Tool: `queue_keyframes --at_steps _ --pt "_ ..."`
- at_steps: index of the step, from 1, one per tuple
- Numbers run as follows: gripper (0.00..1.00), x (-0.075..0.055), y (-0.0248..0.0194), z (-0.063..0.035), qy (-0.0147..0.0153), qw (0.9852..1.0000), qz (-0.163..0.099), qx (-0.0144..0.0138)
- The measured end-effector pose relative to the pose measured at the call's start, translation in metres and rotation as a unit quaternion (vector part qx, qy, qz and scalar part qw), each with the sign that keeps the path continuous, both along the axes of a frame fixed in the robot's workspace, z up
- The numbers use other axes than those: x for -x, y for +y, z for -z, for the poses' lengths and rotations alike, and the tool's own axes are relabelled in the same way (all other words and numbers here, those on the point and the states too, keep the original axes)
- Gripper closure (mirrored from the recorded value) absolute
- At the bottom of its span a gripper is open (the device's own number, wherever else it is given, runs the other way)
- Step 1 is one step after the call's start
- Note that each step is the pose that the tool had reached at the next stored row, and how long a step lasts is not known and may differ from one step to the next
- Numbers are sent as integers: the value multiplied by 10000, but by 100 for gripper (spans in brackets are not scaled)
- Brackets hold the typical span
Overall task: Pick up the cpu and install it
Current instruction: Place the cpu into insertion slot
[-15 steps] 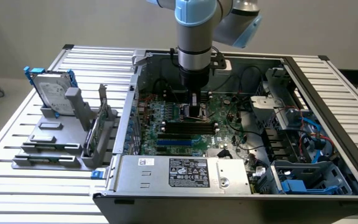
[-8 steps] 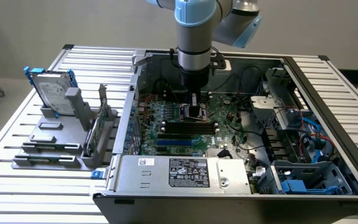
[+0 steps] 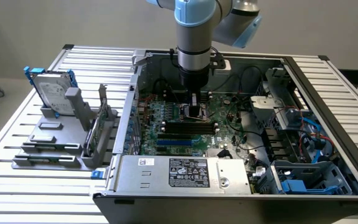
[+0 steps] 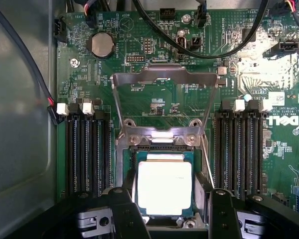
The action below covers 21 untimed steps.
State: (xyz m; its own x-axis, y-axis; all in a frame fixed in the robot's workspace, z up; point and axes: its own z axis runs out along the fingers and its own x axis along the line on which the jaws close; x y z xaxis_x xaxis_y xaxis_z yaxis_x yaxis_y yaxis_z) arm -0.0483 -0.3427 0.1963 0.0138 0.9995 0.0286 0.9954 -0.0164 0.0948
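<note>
The cpu [image 4: 164, 186], a small square chip with a bright silver top, lies flat in the dark-framed motherboard socket [image 4: 162, 137]. The socket's metal load plate [image 4: 163, 77] is swung up and back. My gripper [image 4: 173, 198] hangs just above the chip, open. One black finger [image 4: 125, 209] stands at one side of the chip and the other [image 4: 222, 209] stands a small gap off the opposite side. In the exterior view the gripper [image 3: 195, 109] reaches straight down into the open computer case [image 3: 126, 172], over the green motherboard [image 3: 166, 116].
Black memory slots [image 4: 84, 154] flank the socket on both sides, and cables [image 4: 199, 47] cross the board beyond it. On the slatted table at the exterior view's left, a hard drive [image 3: 53, 93] with blue brackets stands in a grey fixture [image 3: 48, 149]. A power supply [image 3: 188, 172] fills the case's near end.
</note>
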Motion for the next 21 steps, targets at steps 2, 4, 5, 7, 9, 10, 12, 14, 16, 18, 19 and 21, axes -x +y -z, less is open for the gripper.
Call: queue_keyframes --at_steps 2,4,5,7,9,10,12,14,16,18,19,21 --pt "45 0 0 5 0 10000 -6 0" --pt "45 0 3 11 0 10000 -9 -1" --pt "45 0 5 14 0 10000 -10 0" --pt "45 1 10 18 1 10000 -12 2" --pt "45 0 16 24 0 10000 -14 1" --pt "45 0 19 26 0 10000 -16 1" --pt "45 0 22 29 1 10000 -18 1" --pt "45 0 23 33 1 10000 -20 1" --pt "45 0 24 37 0 10000 -24 0" --pt "45 1 23 39 0 10000 -28 0" --pt "45 1 23 39 0 10000 -29 0" --pt "45 1 23 39 0 10000 -31 0"
